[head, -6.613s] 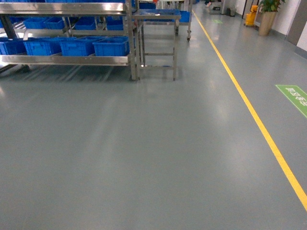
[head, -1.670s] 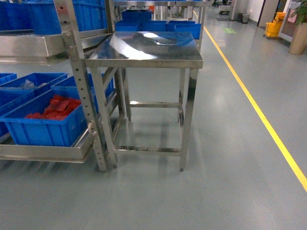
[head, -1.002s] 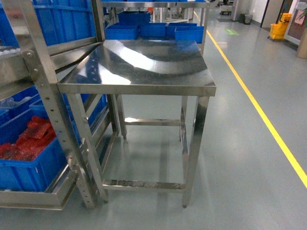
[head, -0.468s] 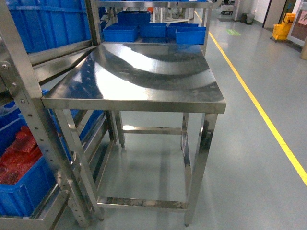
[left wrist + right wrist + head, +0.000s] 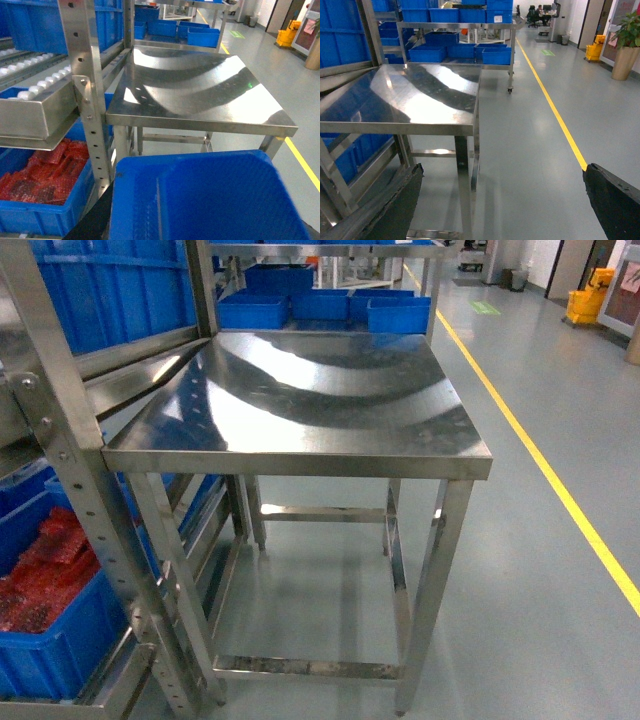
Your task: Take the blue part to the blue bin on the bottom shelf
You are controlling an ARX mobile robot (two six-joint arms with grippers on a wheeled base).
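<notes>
Now drawn closer to the steel table [image 5: 300, 400], red-pack crate [image 5: 45, 640] left of it; blue part held in left gripper; right gripper [image 5: 500, 200] spread.

Right in front of me the steel table [image 5: 300, 400] has a bare top with open room over it, but the rack upright [image 5: 70, 470] crowds its left edge, and in my left wrist view the blue part I hold fills the near foreground.
</notes>
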